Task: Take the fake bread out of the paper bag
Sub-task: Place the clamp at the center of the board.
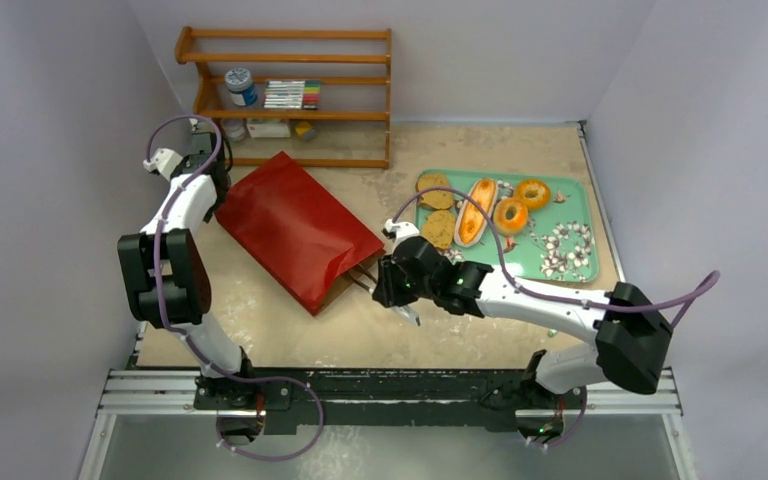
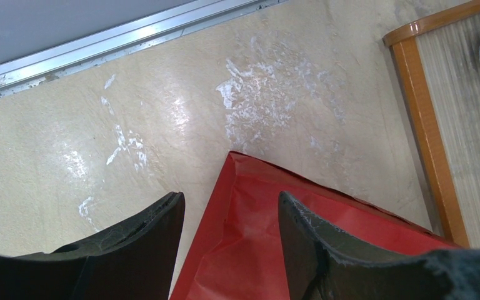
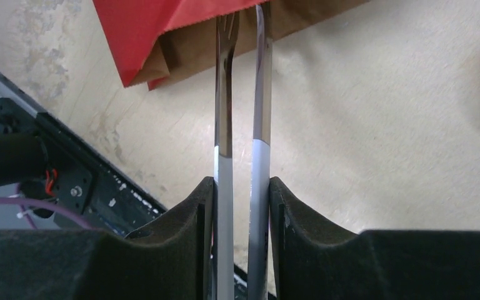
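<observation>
The paper bag [image 1: 290,225] is lying flat on the table [image 1: 290,340], red side up. Its open mouth is pointing toward the near right, and its closed end is lying toward the wooden shelf [image 1: 290,115].

The right gripper [image 3: 242,184] is clamping a pair of metal tongs [image 3: 224,112]. Both pads are pressing on the two tong arms and squeezing them close together. The tongs are reaching forward to the bag mouth. In the right wrist view, one forked tip is showing against the brown inner paper. The other arm is passing under the red edge, and its tip is hidden. Nothing is showing between the tong tips.

The left gripper [image 2: 231,200] is sitting at the far corner of the bag, next to the shelf. Its two fingers [image 2: 144,244] are standing apart, one over each side of that red corner. Whether they are pressing on the paper cannot be told.

The fake bread [image 1: 475,212] is lying on the green tray [image 1: 582,190] at the right of the table, well apart from the bag. Round brown slices are lying at the left end of the tray. The long split bun is lying beside them. Two orange rings are lying to the right of the bun. Small pale pieces are lying scattered at the right end of the tray. The inside of the bag is showing only at the mouth.
</observation>
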You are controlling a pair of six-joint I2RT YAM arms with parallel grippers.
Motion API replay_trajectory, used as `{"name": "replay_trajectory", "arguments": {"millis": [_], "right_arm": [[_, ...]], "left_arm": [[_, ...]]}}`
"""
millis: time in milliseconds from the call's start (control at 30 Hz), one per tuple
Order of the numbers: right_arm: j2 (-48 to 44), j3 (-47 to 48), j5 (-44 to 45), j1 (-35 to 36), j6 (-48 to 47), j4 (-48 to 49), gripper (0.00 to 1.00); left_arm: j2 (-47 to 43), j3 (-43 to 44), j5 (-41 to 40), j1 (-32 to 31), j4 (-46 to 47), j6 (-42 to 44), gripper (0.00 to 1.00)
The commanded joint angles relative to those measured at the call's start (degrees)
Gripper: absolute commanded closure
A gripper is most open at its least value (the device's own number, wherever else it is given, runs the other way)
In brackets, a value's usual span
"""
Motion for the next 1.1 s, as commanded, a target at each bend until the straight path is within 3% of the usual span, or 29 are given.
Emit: {"name": "replay_trajectory", "arguments": {"millis": [0, 400, 667, 767, 900, 1067], "right_arm": [[3.16, 5.06, 0.75, -0.55, -4.95, 6.59, 0.64], [18.43, 11.65, 2.95, -4.70, -13.62, 19.48, 0.65], [28.42, 13.26, 4.85, -4.80, -12.50, 21.47, 0.62], [30.50, 14.20, 4.72, -4.80, -12.27, 20.34, 0.55], [31.88, 15.68, 5.78, -4.80, -12.11, 16.12, 0.37], [27.29, 15.28, 6.74, -4.87, -10.42, 9.92, 0.16]], "left_arm": [[-0.21, -0.24, -0.94, 0.32, 2.22, 1.05, 0.44], [-1.44, -3.06, -0.80, 0.33, 2.47, 0.74, 0.44], [-3.14, -6.14, 0.60, 0.32, 3.66, -0.87, 0.44], [-4.51, -7.08, 0.92, 0.26, 4.07, -0.89, 0.44], [-7.66, -9.21, 0.93, 0.31, 4.42, -0.79, 0.44], [-13.16, -11.88, 1.02, 0.12, 3.50, -0.09, 0.43]]}}
